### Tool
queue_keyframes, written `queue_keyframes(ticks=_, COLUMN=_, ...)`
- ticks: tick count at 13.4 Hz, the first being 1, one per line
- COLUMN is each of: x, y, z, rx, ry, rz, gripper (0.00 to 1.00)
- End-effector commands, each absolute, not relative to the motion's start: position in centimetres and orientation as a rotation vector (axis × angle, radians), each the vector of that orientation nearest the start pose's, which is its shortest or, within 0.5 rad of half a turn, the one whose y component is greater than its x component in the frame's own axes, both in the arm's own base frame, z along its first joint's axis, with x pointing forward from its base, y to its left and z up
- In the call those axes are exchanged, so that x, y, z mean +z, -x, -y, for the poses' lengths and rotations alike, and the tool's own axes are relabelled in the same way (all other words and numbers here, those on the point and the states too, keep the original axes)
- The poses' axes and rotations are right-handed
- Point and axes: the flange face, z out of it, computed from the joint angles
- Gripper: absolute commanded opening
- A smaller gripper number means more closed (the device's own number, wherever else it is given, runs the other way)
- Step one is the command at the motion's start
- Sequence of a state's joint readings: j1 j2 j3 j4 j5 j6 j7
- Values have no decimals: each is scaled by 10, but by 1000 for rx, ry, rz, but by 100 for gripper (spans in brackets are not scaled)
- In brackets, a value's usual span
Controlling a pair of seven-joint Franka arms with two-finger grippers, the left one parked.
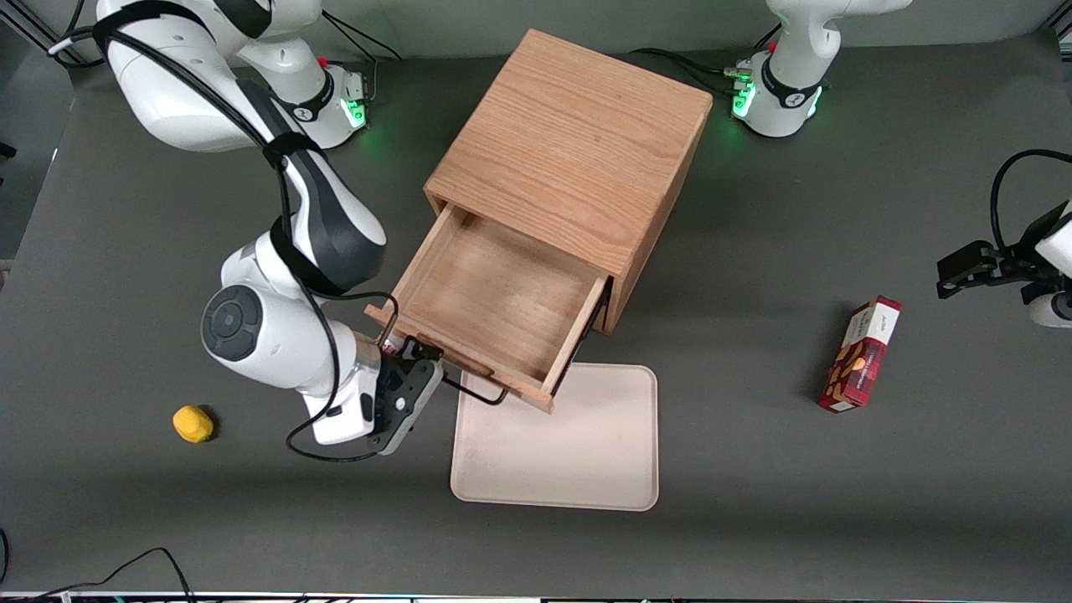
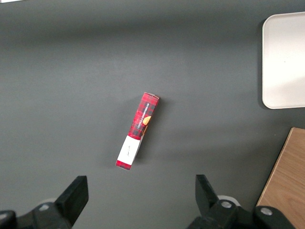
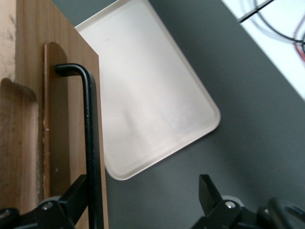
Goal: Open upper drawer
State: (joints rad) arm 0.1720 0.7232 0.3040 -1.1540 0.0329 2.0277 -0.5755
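The upper drawer [image 1: 502,301] of the light oak cabinet [image 1: 578,142] stands pulled far out, its wooden inside bare. Its thin black wire handle [image 1: 473,392] is on the drawer front, nearest the front camera. My right gripper [image 1: 419,377] sits at the end of that handle toward the working arm's end of the table. In the right wrist view the gripper [image 3: 143,188] is open wide. The handle [image 3: 91,143] runs just inside one finger [image 3: 78,191], with the drawer front [image 3: 66,119] beside it. The lower drawer is hidden under the upper one.
A cream tray [image 1: 557,440] lies on the table under the drawer's front edge, also in the right wrist view [image 3: 152,95]. A yellow object [image 1: 193,424] lies near the working arm. A red box [image 1: 861,354] lies toward the parked arm's end.
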Motion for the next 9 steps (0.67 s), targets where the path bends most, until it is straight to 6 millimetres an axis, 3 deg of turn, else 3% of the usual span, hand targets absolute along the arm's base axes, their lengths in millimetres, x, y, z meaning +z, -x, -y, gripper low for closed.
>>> queue_keyframes(ticks=1, x=415, y=-715, z=-289, rx=-334, ry=2602, rz=1310, gripper=100)
queue_keyframes(ticks=2, x=427, y=-712, z=-289, rx=-345, ry=2609, rz=1295, gripper=100)
queue_keyframes(ticks=5, x=495, y=-693, z=-281, rx=-356, ry=2634, rz=1155, gripper=100)
queue_keyframes(ticks=6, x=519, y=-681, z=-276, rx=-299, ry=2630, rz=1100, gripper=100)
queue_keyframes(ticks=7, x=556, y=-665, z=-265, rx=-292, ry=2658, rz=1049, gripper=100)
queue_keyframes(ticks=9, x=618, y=-619, z=-250, rx=-299, ry=2771, rz=964, gripper=100)
